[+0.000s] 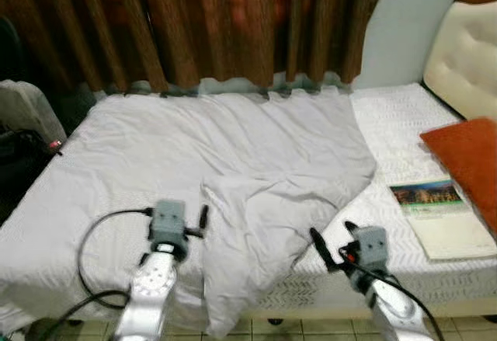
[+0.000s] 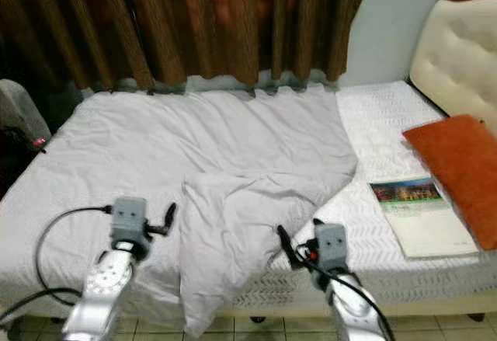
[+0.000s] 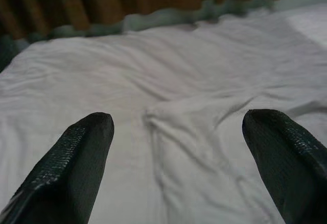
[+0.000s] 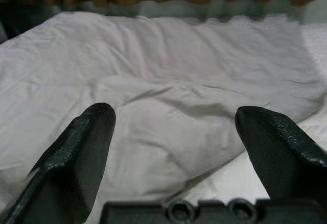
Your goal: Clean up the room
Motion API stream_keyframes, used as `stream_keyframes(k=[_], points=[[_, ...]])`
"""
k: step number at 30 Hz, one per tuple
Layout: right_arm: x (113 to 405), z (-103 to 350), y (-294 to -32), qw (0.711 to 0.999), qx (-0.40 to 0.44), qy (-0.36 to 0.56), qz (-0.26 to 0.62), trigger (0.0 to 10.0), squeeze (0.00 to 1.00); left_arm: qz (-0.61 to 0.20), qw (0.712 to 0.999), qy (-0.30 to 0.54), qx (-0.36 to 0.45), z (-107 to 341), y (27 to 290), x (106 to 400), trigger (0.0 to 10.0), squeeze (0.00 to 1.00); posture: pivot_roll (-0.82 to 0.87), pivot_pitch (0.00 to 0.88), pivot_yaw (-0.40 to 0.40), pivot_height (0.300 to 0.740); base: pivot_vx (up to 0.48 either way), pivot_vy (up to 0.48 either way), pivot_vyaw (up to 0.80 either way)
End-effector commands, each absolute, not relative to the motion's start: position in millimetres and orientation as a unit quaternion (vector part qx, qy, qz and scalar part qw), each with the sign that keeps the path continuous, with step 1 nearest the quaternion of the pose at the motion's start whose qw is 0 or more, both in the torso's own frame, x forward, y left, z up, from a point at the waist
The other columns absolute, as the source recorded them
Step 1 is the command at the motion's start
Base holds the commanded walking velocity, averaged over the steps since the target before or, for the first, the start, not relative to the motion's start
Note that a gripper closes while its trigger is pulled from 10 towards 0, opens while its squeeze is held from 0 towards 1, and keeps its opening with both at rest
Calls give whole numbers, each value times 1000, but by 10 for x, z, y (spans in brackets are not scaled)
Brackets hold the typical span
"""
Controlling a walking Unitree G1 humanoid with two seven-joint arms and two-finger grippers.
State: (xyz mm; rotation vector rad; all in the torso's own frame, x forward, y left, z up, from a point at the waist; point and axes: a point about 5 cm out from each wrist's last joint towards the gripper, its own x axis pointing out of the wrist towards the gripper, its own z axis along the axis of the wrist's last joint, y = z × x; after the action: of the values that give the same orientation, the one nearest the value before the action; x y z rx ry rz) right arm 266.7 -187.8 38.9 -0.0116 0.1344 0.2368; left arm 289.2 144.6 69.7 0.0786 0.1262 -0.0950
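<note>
A pale grey blanket [image 1: 233,143] lies wrinkled over the left two-thirds of the bed. One folded flap [image 1: 245,255] of it hangs over the bed's front edge between my arms. My left gripper [image 3: 179,124] is open well above the blanket near the front edge, left of the flap and pointing at the fold. My right gripper [image 1: 332,236] is open too, well above the front edge to the flap's right, with the blanket's lower right border [image 4: 214,157] between its fingers' line of sight. Nothing is held.
The bare white mattress sheet [image 1: 392,127] shows on the right, with a book [image 1: 436,217] and an orange pillow [image 1: 470,158] on it. A cream headboard [image 1: 466,50] stands at far right, brown curtains [image 1: 217,22] behind, a dark bag [image 1: 23,135] at left, tiled floor [image 1: 311,329] below.
</note>
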Motion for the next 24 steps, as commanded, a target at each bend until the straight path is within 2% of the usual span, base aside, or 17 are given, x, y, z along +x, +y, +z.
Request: stream_keyframes(k=[1,24], points=[[2721,448,-1789,990,-4,56,131,10000,0,-25,996,66,48,692,1586,2892,10000,0,7,0,30,740,442,0,0],[2740,452,-1773,989,-5,59,135,10000,0,-13,997,65,42,711,1590,2933,10000,0,6,0,29,740,460,0,0]])
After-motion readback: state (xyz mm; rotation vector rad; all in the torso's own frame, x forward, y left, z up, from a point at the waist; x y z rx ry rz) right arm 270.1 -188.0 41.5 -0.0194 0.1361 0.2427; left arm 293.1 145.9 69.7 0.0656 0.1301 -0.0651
